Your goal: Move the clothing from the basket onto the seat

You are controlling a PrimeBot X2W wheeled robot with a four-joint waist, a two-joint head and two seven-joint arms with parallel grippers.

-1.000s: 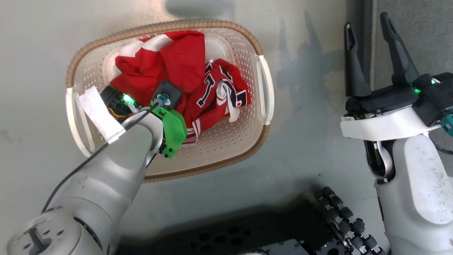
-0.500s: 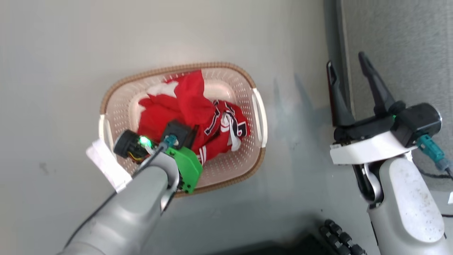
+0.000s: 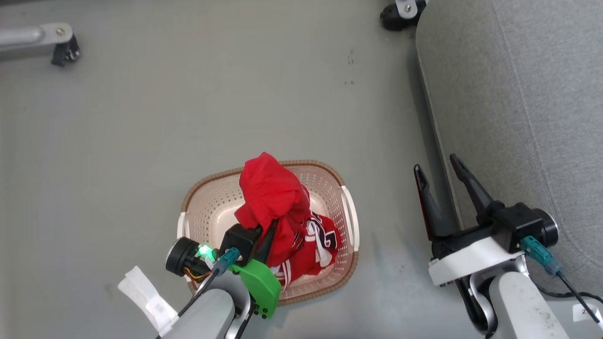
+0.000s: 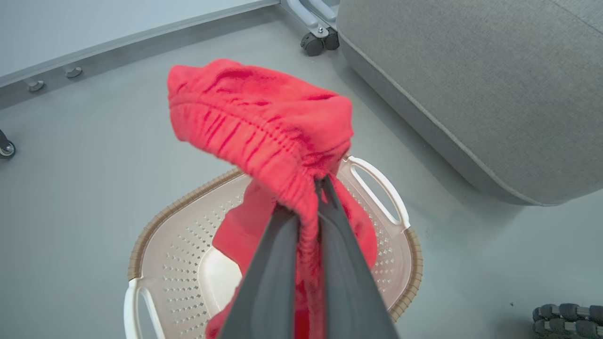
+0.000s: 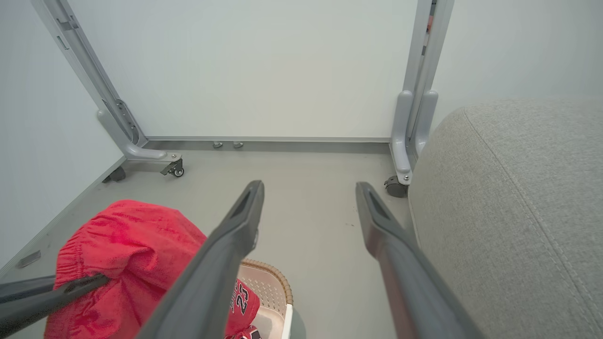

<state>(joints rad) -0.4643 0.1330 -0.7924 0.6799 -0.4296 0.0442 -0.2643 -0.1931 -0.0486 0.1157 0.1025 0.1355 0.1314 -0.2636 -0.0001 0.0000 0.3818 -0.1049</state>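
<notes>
**Red cloth pinched above the basket**

At the far left, up at the top, a grey metal leg (image 3: 33,35) with a little dark wheel on its end rests on the grey floor (image 3: 188,103).

Lower down, the left gripper (image 4: 320,186) is squeezed tight on the plain red garment (image 3: 271,193). Its two dark fingers (image 4: 273,282) press close together with a fold of red cloth caught between them. The cloth bunches into a soft lump above the fingertips. The rest of it hangs down into the basket (image 3: 212,212). In the left wrist view, a stretchy gathered band runs across the lump.

The basket sits on the floor right under that gripper. It is cream with lots of tiny holes, a brown rim and white handles. The jersey (image 3: 322,242) lies inside it, on the right side, under the plain red garment and touching it. The right wrist view shows the number 23 on it.

To the right of the basket, the right gripper (image 3: 435,163) is spread wide, with nothing between its fingers. It hangs over the floor, close to the edge of the seat (image 3: 518,117).

The seat is a big grey cushion on the right side. It has a round edge and a stitched line. A strip of floor lies between it and the basket. A small black wheel (image 3: 393,16) sits by its top corner.
</notes>
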